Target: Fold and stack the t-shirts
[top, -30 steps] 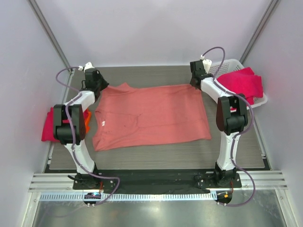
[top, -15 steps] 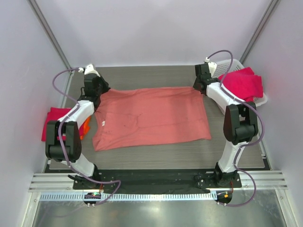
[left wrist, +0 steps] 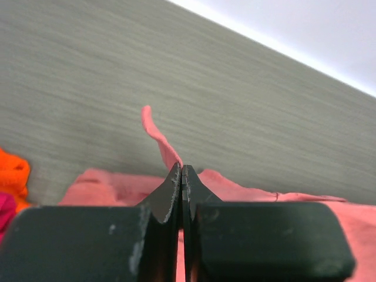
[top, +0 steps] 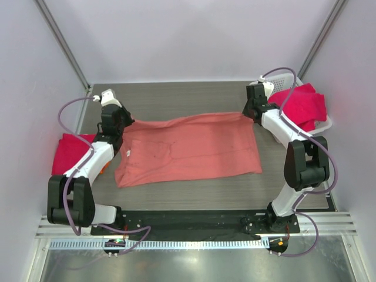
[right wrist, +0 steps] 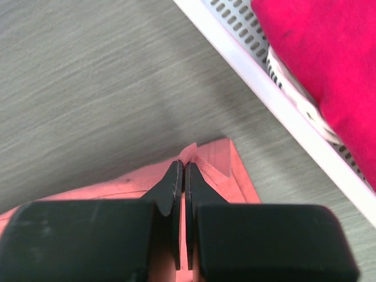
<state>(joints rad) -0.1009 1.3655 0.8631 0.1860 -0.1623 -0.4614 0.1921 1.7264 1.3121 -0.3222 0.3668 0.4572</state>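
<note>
On the table [top: 176, 97], salmon-pink t-shirt [top: 194, 147] lying left-to-right, collar [top: 124, 147] leftward

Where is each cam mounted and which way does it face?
Top external: above and behind, looking down on table and salmon-pink t-shirt; left arm, right arm show.
Left wrist: looks across table along left pincer, shut on shirt edge.
Right wrist: looks down right pincer, shut on shirt corner; basket, crimson t-shirt beside.
Shared: all see the pink shirt.

Mesh basket [top: 286, 78] far right on grey table [top: 194, 97]
</note>
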